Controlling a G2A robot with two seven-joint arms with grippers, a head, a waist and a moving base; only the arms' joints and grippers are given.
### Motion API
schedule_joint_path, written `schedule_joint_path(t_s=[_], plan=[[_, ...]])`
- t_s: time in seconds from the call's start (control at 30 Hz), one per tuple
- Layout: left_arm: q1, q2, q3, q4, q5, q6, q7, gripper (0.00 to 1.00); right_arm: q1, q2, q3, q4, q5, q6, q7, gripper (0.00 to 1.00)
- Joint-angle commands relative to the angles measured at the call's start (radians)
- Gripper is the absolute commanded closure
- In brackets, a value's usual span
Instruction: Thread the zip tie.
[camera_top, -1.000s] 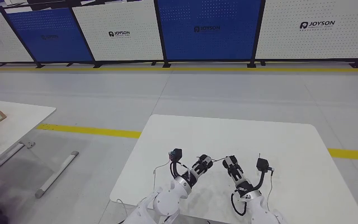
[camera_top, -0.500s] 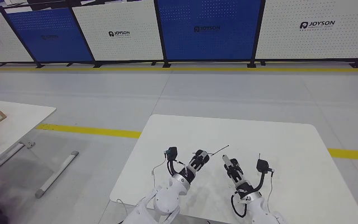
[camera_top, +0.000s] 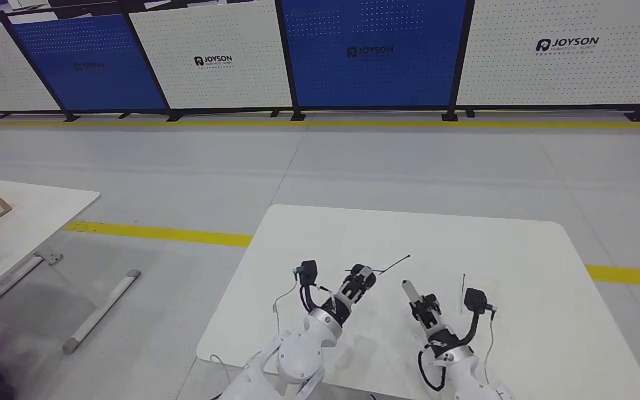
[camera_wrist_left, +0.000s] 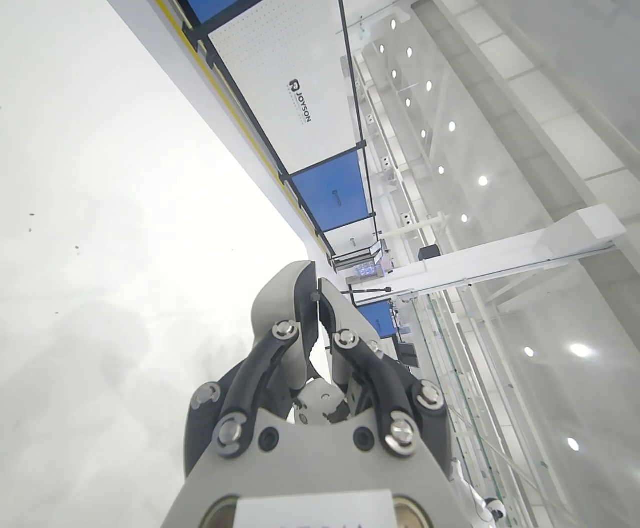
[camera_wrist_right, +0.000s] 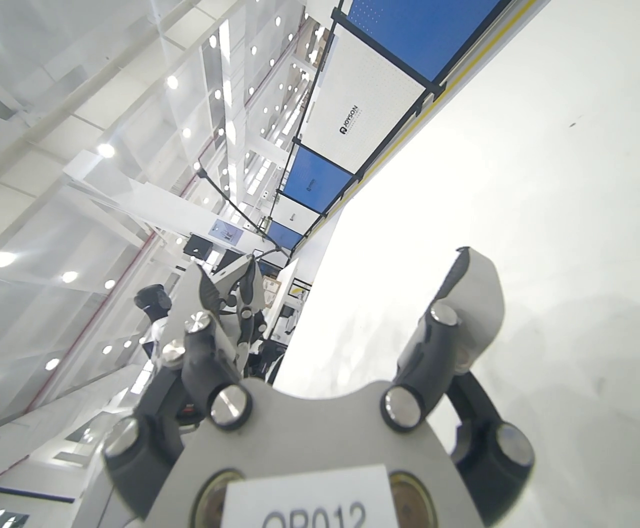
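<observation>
Near the front of the white table (camera_top: 500, 250), the left gripper (camera_top: 364, 273) is clenched on one end of the thin black zip tie (camera_top: 390, 264). The tie's free length juts out, probably for the right gripper (camera_top: 408, 288), which waits just beside it with fingers spread.

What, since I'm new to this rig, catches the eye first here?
The thin black zip tie stands out first. It sticks out from the left gripper, which is shut on one end of it above the near part of the white table. Beside it, the right gripper is open and holds nothing.
</observation>
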Motion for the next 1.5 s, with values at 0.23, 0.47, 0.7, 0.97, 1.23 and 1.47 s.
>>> schedule_joint_path(t_s=[0.23, 0.47, 0.7, 0.97, 1.23, 1.47], plan=[[0.003, -0.008, -0.009, -0.051, -0.11, 0.041, 0.0, 1.0, -0.001, 0.013, -0.014, -0.022, -0.348, 0.03, -0.04, 0.0], [0.003, -0.008, -0.009, -0.05, -0.11, 0.04, 0.0, 1.0, -0.001, 0.013, -0.014, -0.022, -0.348, 0.03, -0.04, 0.0], [0.001, -0.009, -0.01, -0.07, -0.143, 0.06, -0.043, 1.0, 0.022, 0.022, -0.028, -0.004, -0.478, 0.015, 0.023, 0.0], [0.001, -0.009, -0.009, -0.067, -0.141, 0.057, -0.043, 1.0, 0.023, 0.021, -0.025, -0.003, -0.469, 0.03, 0.016, 0.0], [0.0, -0.01, -0.002, -0.061, -0.144, 0.051, -0.063, 1.0, 0.04, 0.017, -0.017, 0.02, -0.433, 0.018, -0.037, 0.58], [0.002, -0.009, -0.003, -0.058, -0.14, 0.053, -0.074, 1.0, 0.065, 0.014, -0.047, 0.038, -0.433, -0.016, 0.002, 0.65]])
